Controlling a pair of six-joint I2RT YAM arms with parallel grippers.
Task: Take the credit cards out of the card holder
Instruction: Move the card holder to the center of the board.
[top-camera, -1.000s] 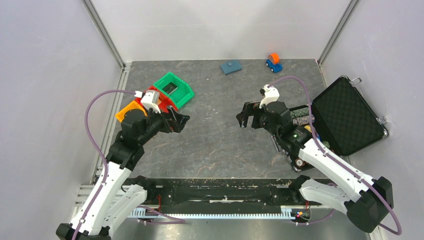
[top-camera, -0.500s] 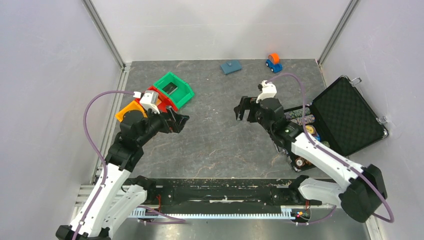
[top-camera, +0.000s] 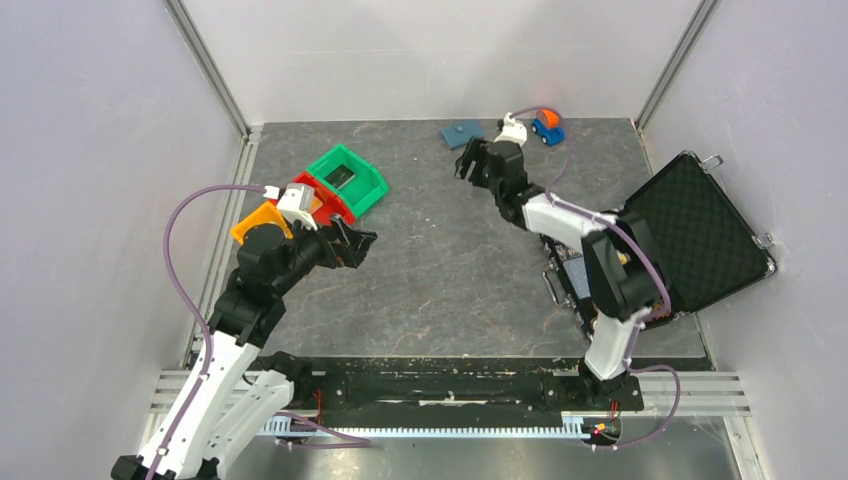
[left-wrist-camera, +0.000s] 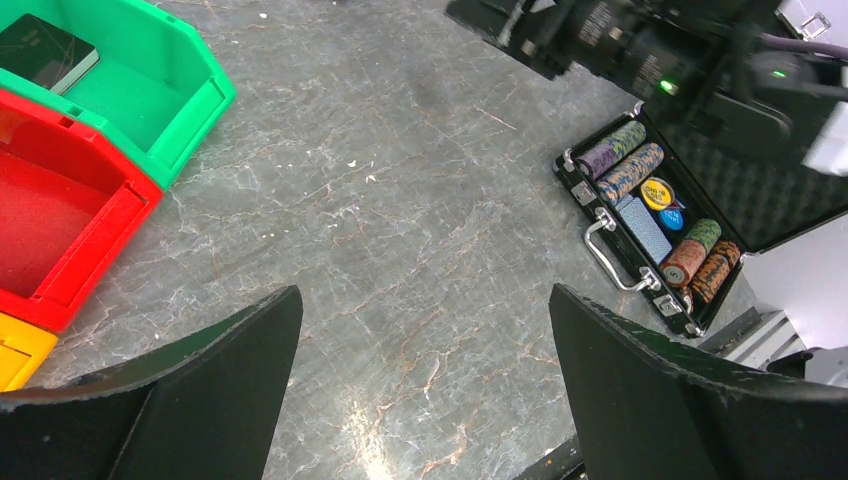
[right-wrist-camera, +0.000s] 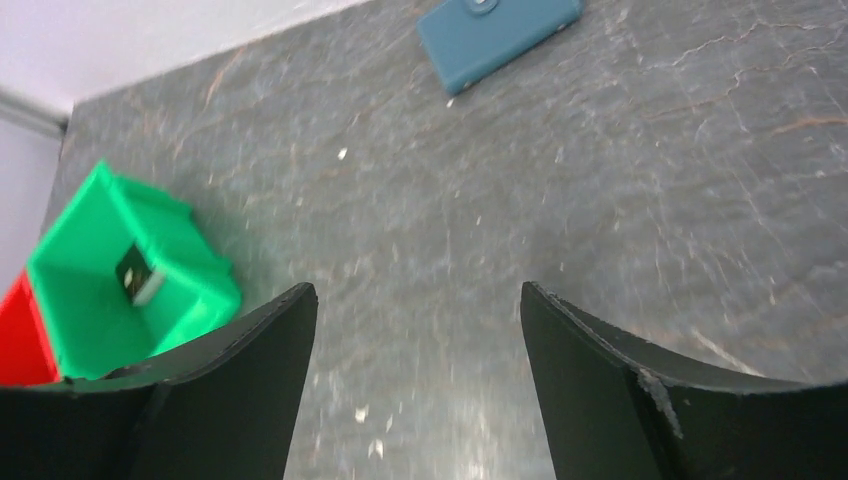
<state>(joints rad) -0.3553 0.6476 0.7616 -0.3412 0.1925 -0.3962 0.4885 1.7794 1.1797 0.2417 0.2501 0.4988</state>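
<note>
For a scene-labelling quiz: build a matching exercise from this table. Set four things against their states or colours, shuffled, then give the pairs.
1 card holder
2 green bin
3 black case
4 toy car

A open, poker chips inside
B shut, flat near the far edge
C orange and blue
D one dark flat item inside

Pairs: 1-B; 2-D; 3-A; 4-C
</note>
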